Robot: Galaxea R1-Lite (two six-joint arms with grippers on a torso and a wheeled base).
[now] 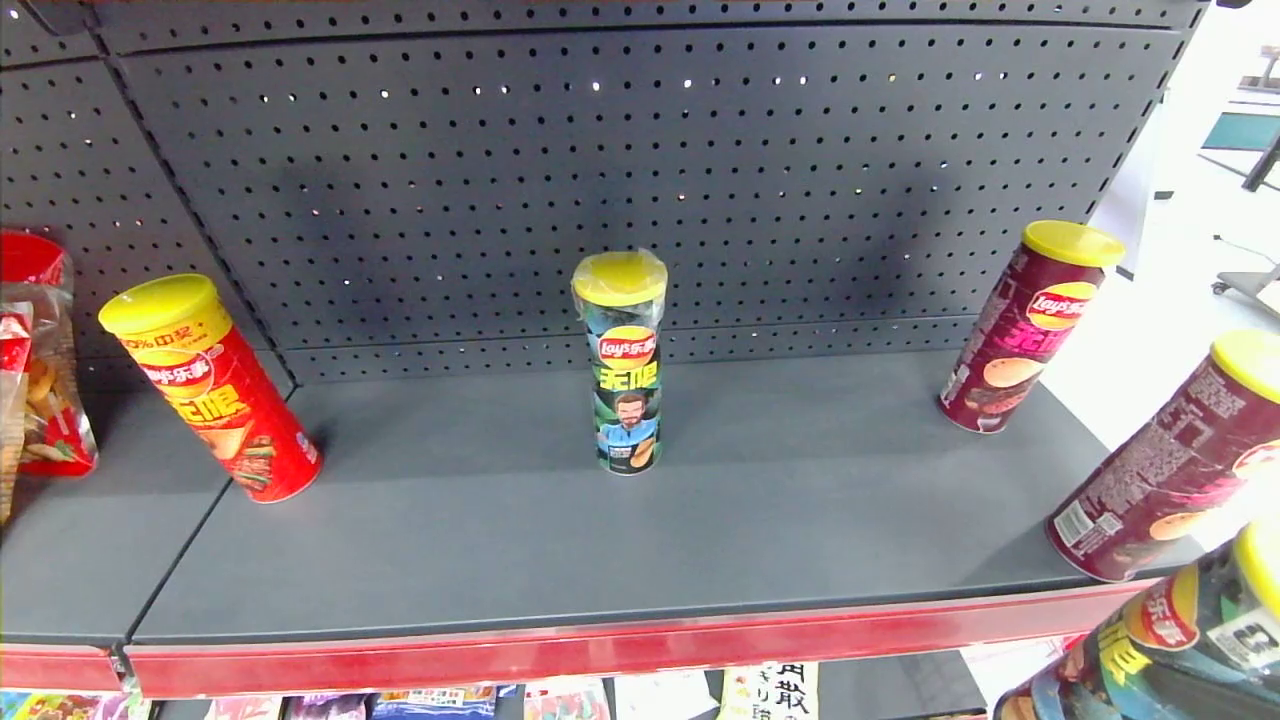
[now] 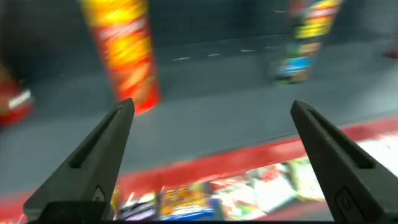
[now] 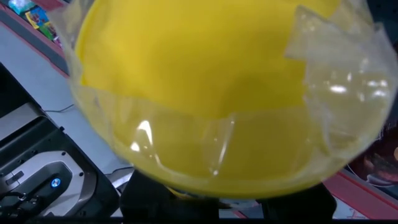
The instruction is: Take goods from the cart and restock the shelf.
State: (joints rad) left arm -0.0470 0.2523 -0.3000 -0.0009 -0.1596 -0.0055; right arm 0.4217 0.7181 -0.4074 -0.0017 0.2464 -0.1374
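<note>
Task thing: dark chip can (image 1: 1180,640), tilted, well right of the centre can (image 1: 625,365) and nearer the camera than it, off the front lip of the shelf (image 1: 500,520).

Handling, judged: light cardboard tube, stiff but dentable under a hard squeeze. The wrap is glossy, so probably slippery, and the contents are fragile. Best hold is around the mid-body, not at the lid, since loose film there could slide.

Left gripper (image 2: 211,149): jaws spread wide, nothing between them, facing the shelf left of the centre can, with the red can (image 2: 124,53) further left. Right pincer: closed on the dark can.

The right wrist view adds the yellow lid (image 3: 205,81) close up, with crinkled clear film (image 3: 336,93) over it. The head view adds the layout: red can well left of the centre can, rear maroon can (image 1: 1020,330) and front maroon can (image 1: 1170,470) well right of it.
</note>
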